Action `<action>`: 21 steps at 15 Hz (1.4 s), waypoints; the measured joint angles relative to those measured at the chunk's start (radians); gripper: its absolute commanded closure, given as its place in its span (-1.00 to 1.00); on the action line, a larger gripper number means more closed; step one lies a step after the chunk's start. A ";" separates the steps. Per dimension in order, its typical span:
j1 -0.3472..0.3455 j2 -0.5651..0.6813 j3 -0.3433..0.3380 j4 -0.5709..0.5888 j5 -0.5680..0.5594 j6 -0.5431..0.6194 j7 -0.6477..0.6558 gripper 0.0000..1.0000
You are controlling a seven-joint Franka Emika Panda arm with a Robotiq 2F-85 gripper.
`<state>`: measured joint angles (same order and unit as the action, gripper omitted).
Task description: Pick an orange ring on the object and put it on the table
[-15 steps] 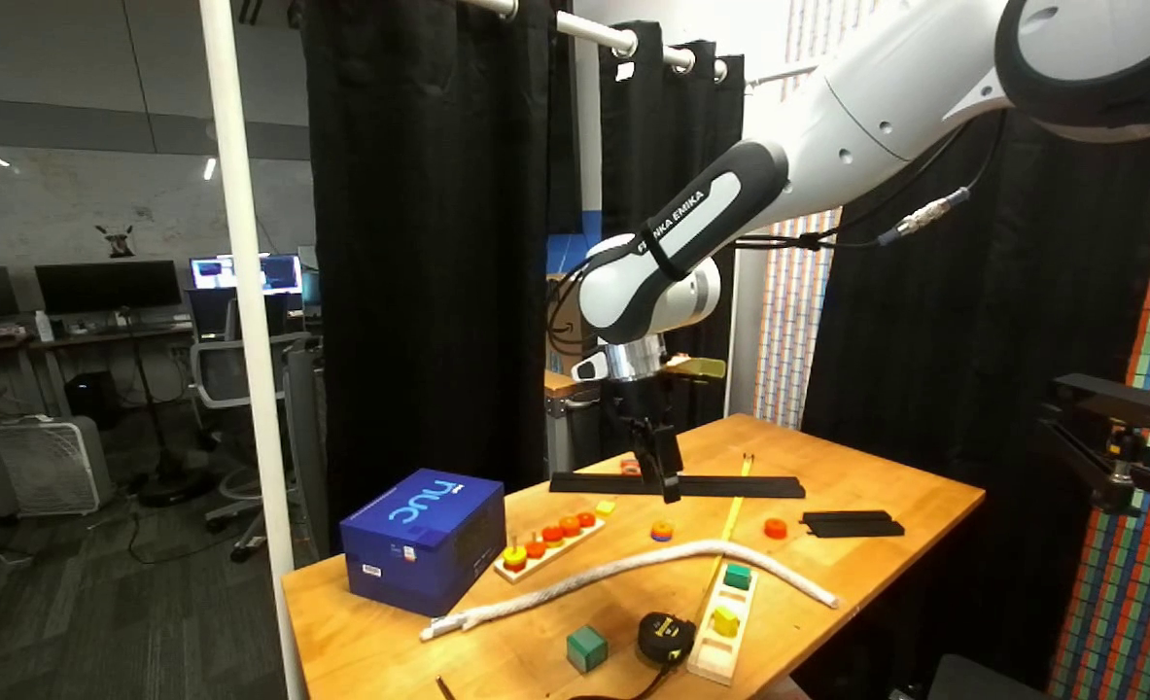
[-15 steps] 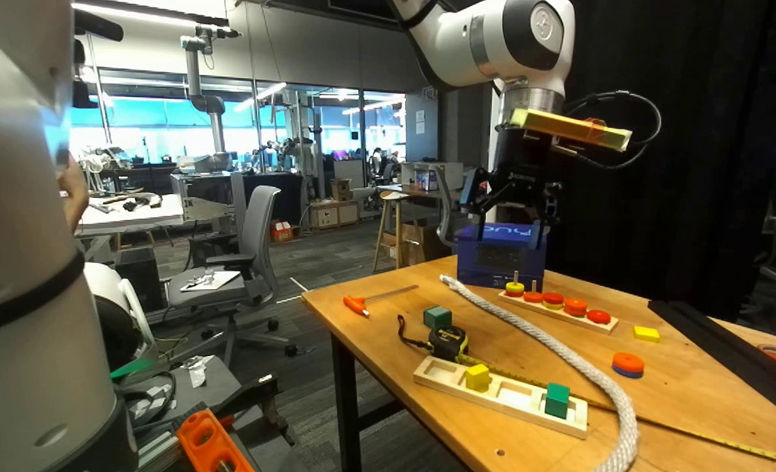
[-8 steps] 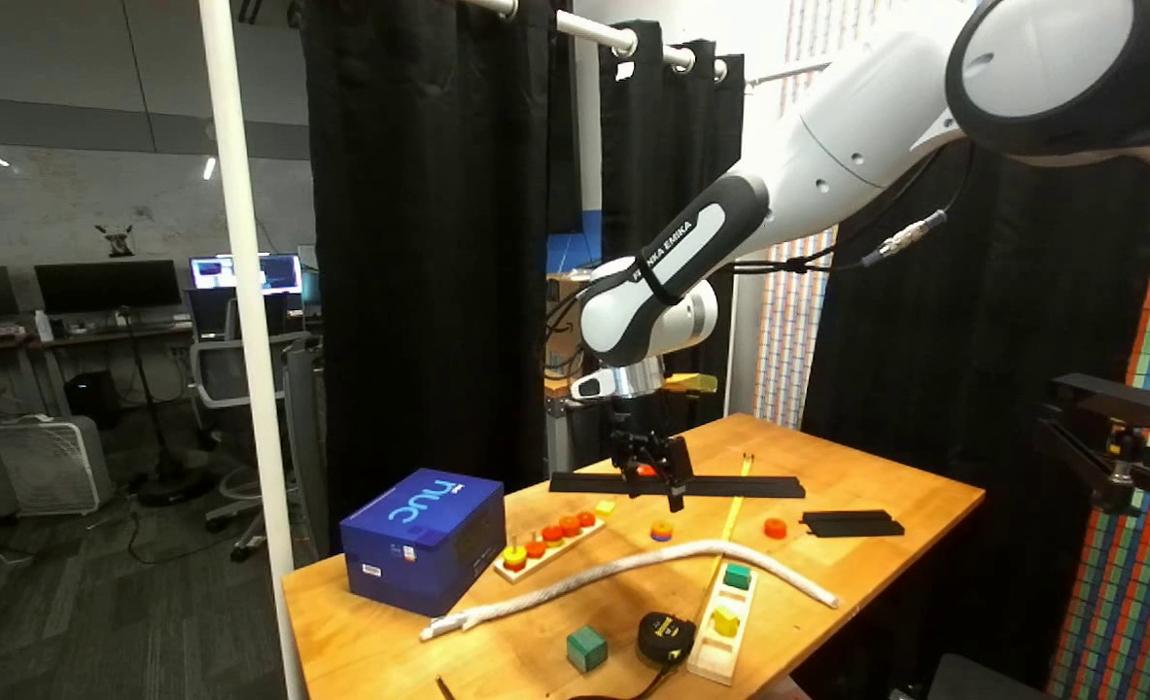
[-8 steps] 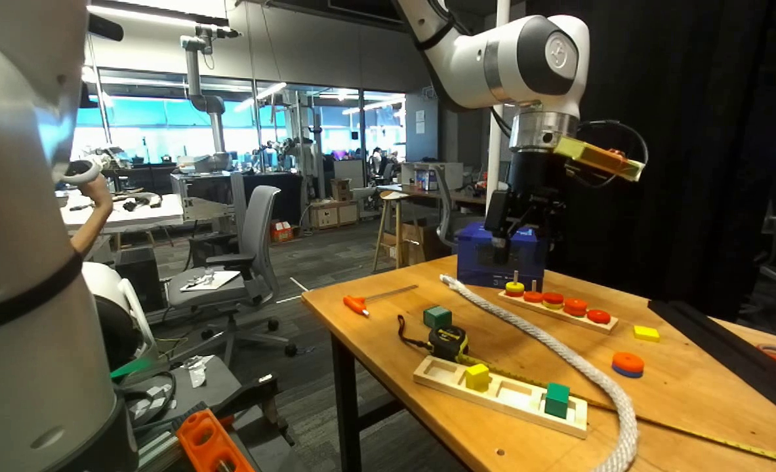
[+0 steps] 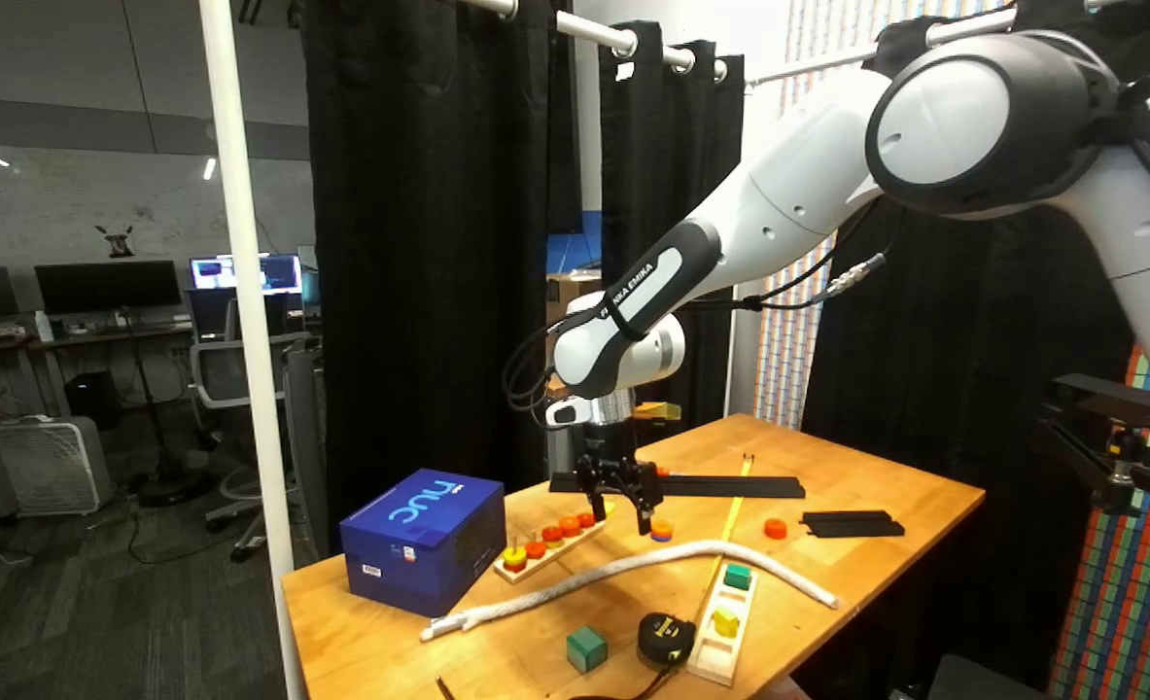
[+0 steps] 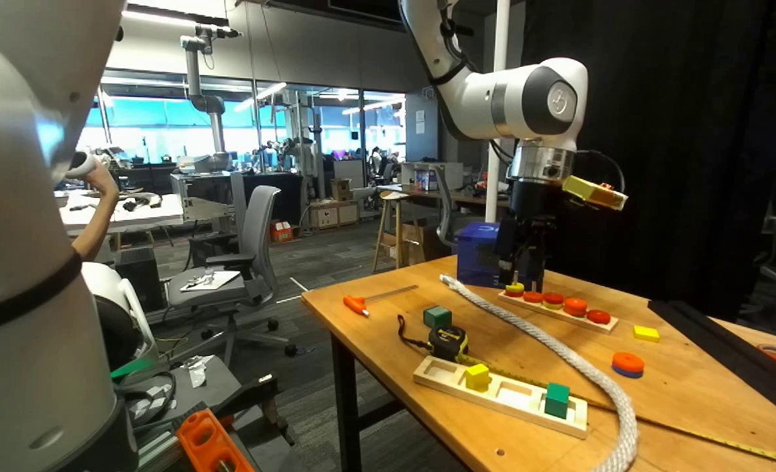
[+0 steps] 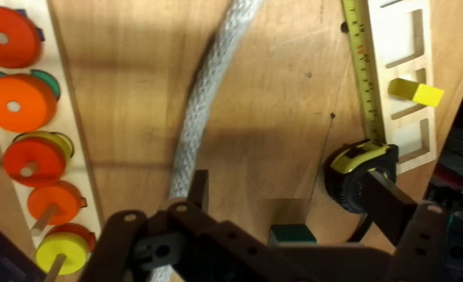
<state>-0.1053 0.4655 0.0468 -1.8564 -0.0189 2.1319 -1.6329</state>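
Wrist view: the end effector (image 7: 287,184) points down over the tabletop (image 7: 274,98), its two fingers (image 7: 199,192) spread wide apart. One shows alongside the white rope (image 7: 200,109); the other crosses in front of the tape measure (image 7: 343,186), whose yellow blade (image 7: 362,70) runs out beside the wooden tray (image 7: 417,161). Past the rope, along the left edge of that picture, lies the wooden peg board (image 7: 67,121) with coloured rings (image 7: 45,156) on its pegs (image 7: 45,218). One orange ring (image 7: 26,96) there sits on a green piece (image 7: 48,81) (other rings on the board are orange or orange-red too, and I cannot tell which is meant). At the end of the row a yellow ring (image 7: 67,244) tops a red one (image 7: 79,232). A dark green cube (image 7: 292,234) shows low in the picture, near the tape measure. The tray holds a yellow block (image 7: 427,95), and in an exterior view a green block (image 6: 557,400) stands in one end compartment. Both exterior views show the end effector near the peg board, its height hard to judge. Farther out, a blue box (image 5: 424,540) lettered "nuc" stands by the peg board's end, and an orange disc (image 6: 628,362) lies on a blue one (image 6: 628,374). A loose orange-red disc (image 5: 776,531) lies between the rope and a long black bar (image 5: 730,487)
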 measured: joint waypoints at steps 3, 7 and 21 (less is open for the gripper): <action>0.000 0.017 0.022 0.025 0.009 0.050 -0.006 -1.00; -0.001 0.037 0.030 0.072 0.009 0.060 -0.038 -1.00; -0.052 0.301 0.030 0.382 0.009 0.037 -0.168 -1.00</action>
<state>-0.1573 0.7660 0.0765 -1.4746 -0.0102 2.1685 -1.8007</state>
